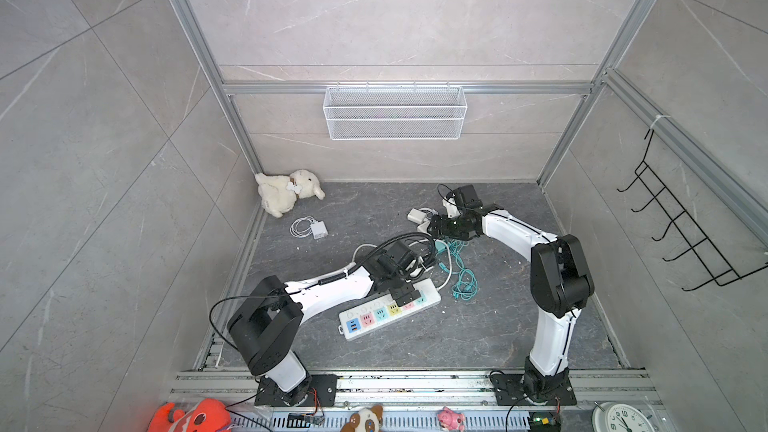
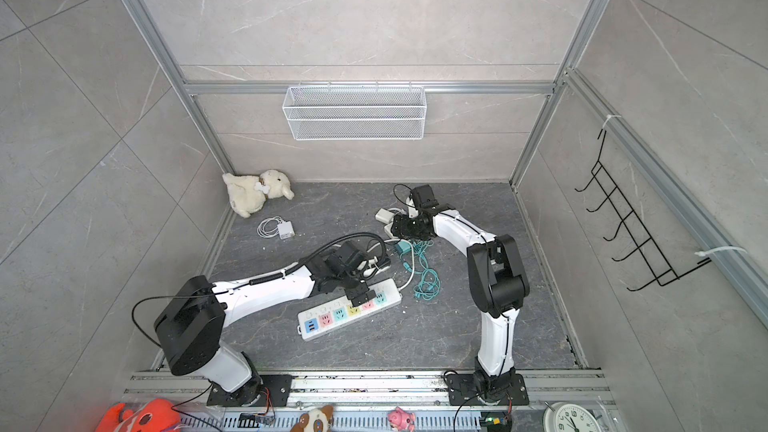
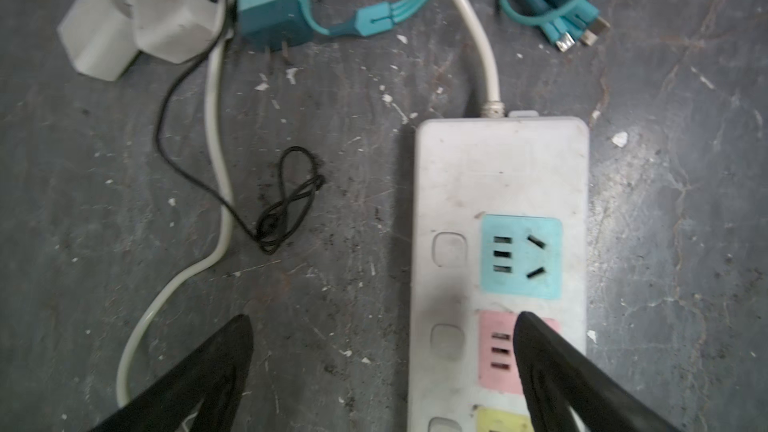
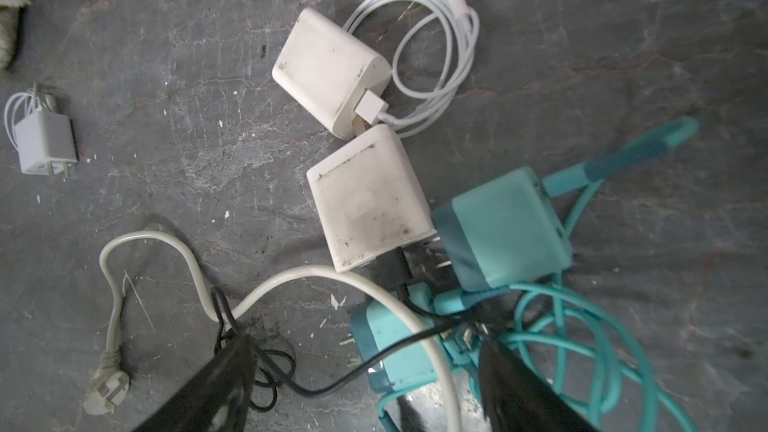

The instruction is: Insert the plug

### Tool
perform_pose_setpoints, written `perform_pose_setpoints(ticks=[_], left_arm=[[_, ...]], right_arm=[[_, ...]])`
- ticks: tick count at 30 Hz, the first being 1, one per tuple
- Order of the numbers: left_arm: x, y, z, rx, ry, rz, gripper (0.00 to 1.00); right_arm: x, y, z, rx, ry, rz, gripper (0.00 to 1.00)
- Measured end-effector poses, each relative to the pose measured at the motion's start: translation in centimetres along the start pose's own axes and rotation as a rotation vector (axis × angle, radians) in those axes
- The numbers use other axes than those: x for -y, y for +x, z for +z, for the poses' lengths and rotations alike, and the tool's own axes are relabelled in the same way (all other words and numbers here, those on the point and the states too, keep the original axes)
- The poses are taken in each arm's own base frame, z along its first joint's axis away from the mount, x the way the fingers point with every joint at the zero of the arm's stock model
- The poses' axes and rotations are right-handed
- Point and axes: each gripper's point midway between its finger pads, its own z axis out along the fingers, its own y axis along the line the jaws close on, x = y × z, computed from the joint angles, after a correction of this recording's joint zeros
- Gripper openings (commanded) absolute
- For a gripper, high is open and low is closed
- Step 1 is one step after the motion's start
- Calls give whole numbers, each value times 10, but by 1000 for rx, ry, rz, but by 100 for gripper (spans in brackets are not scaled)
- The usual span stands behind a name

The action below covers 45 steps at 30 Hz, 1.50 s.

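The left fingers [image 3: 208, 367] hover spread wide over the power strip [image 3: 498, 168] on the floor, while the right fingers [image 4: 511, 384] stand spread astride a teal plug [image 4: 395, 369].

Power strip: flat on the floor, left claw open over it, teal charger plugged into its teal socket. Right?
No: the teal socket is empty. In the left wrist view the teal charger lies unplugged on the floor, prongs bare. The power strip and left claw: as stated.
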Motion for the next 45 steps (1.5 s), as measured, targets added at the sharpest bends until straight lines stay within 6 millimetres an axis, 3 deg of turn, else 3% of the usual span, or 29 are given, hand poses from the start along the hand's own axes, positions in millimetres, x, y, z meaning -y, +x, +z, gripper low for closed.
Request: perform_pose_setpoints(ticks=[4,9,14,20,29,40,45], left_arm=[[-34,-4,-19,74,-73,-127,100],[-56,4,-28,110,-114,-250,100],[-59,21,-23,122,-99,-349,100],[-52,46,-13,103,-68,-436,100],[-65,38,-26,165,-87,-478,100],[-65,47,-25,157,-86,-502,100],[-62,51,-23,149,-74,-508,100]], right_arm=[[-9,-8,11,6,6,-72,86],[-13,-8,24,-7,72,-191,87],[-9,-1,33,-29,157,-287,87],[0,-11,38,-30,225,-347,85],[6,-11,49,-76,260,-402,79],[7,-6,58,-109,252,-430,69],[7,-5,64,-124,246,-439,52]])
